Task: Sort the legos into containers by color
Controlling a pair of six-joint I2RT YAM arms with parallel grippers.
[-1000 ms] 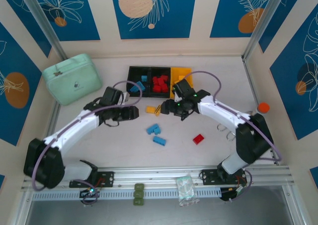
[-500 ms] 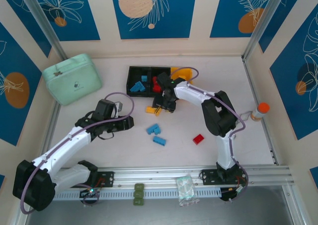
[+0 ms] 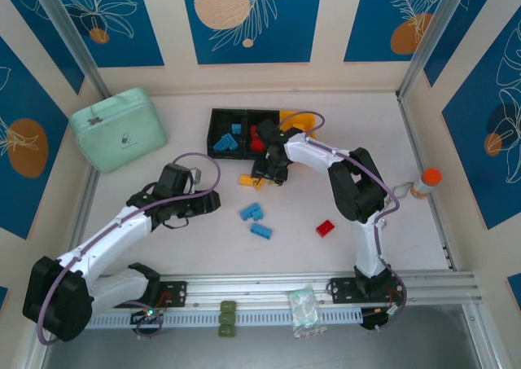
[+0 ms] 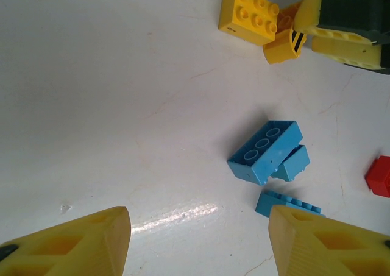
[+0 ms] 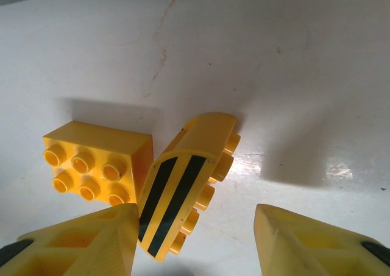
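Observation:
The containers stand in a row at the back: a black bin [image 3: 225, 129] with blue legos, a black bin [image 3: 262, 121] with red legos, and a yellow bin [image 3: 299, 122]. My right gripper [image 3: 263, 177] [image 5: 195, 242] is open and low over the table. The striped yellow and black brick [image 5: 183, 187] lies between its fingers, against the left finger [image 5: 82, 242] and apart from the right one. A yellow brick [image 5: 97, 160] [image 3: 246, 179] lies beside it. My left gripper [image 3: 215, 199] [image 4: 198, 245] is open over bare table. Blue legos [image 4: 267, 151] [image 3: 251, 213] lie just ahead of it.
A further blue brick [image 3: 261, 230] and a red brick [image 3: 326, 228] lie on the table toward the near side. A mint-green zip case [image 3: 118, 129] sits at the back left. An orange-capped bottle [image 3: 425, 182] stands at the right edge.
My left arm has drawn back toward the near left, away from the bins. My right arm has folded its elbow inward, with its gripper coming down to the yellow bricks.

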